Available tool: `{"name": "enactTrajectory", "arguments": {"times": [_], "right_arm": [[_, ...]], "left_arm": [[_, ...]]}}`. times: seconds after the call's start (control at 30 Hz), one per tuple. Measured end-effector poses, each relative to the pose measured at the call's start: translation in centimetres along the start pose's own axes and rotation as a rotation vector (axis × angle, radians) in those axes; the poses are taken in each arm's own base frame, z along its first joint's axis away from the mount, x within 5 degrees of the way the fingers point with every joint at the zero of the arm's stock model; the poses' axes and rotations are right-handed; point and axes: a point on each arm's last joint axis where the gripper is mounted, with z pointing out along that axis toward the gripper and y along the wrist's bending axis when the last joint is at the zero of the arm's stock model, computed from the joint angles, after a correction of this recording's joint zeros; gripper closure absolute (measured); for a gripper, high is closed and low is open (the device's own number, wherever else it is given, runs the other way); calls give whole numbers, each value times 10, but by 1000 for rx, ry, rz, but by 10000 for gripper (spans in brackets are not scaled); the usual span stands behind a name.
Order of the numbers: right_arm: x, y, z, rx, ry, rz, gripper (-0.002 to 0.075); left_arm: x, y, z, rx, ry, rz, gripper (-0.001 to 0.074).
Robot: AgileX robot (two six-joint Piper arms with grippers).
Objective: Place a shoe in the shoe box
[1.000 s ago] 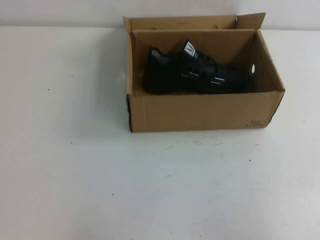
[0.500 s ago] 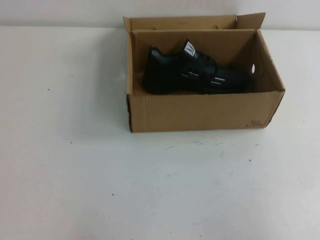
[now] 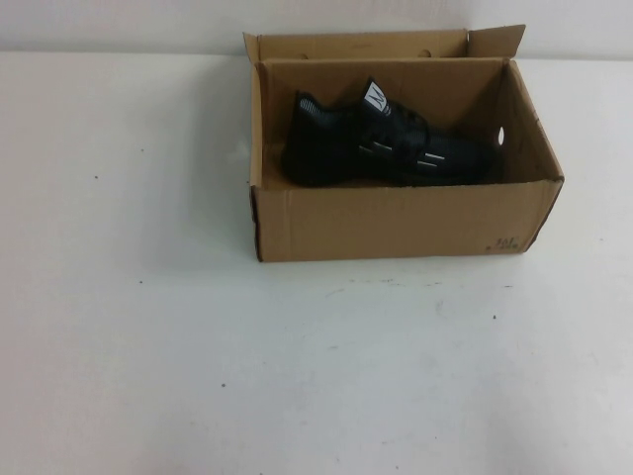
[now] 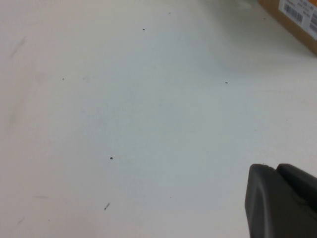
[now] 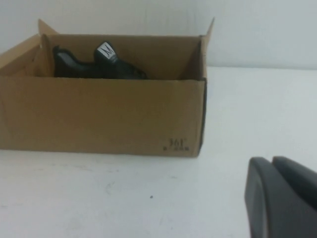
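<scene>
The left gripper (image 4: 280, 201) shows only as a dark finger edge in a corner of its own wrist view, hanging over bare white table (image 4: 124, 109) and touching nothing; whether it is open or closed cannot be told. A corner of the box (image 4: 292, 20), with a white barcode label (image 4: 297, 11), sits well apart from it. The right gripper (image 5: 280, 198) likewise shows as one dark edge, well above the table on the near side of the box, holding nothing, and its spread cannot be told either. Neither gripper appears in the high view. The box (image 3: 396, 223) stands open at the far middle of the table (image 3: 297, 376), short flaps up, a round hole (image 3: 499, 135) in its right end wall. The shoe (image 3: 381, 148) lies inside the box on the floor, heel toward the left wall, toe toward the hole, white tongue label (image 3: 376, 97) upward. Small dark specks (image 4: 111, 158) dot the table.
</scene>
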Motion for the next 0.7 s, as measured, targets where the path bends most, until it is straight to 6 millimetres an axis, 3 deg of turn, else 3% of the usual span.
{"name": "enactTrajectory", "arguments": {"times": [0.13, 0.3, 0.7], "right_arm": [[25, -7, 1, 52, 28, 62, 743], [41, -13, 1, 117, 161, 70, 743], [43, -14, 0, 137, 182, 40, 743]], "left_arm": [[0, 0, 0, 0, 0, 0, 738], [0, 0, 0, 0, 0, 0, 738], [0, 0, 0, 0, 0, 0, 738]]}}
